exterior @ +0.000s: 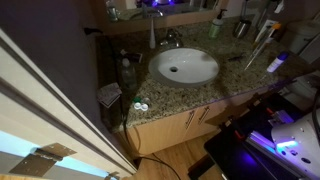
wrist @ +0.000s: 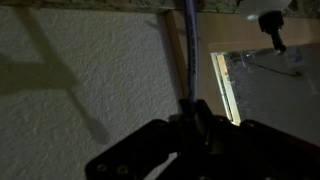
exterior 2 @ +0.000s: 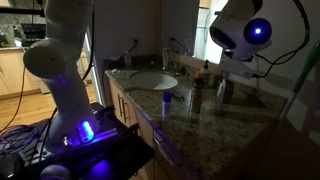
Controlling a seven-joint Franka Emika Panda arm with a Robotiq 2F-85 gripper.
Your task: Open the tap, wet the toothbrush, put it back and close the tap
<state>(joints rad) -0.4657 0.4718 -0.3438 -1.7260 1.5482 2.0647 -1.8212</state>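
Small chrome tap [exterior: 170, 40]: at the back rim of the white oval basin [exterior: 195, 72].

Black claw [wrist: 188, 122]: pinched narrow on a slim dark rod [wrist: 188, 50], probably the toothbrush. The rod runs straight out from the jaws.

Tap is absent from the wrist view. Claw faces the pale textured wall [wrist: 80, 80] and must swing round.

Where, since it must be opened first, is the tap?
In an exterior view, the tap stands at the back rim of the white basin, beside a slim white bottle.

Speckled granite countertop [exterior: 235, 85] running along a dim room, wooden cabinets [exterior: 175, 125] sitting under it, wood floor [exterior: 170, 162] showing below. Textured pale wall [wrist: 80, 80] filling most of the wrist view, shadows falling across it.
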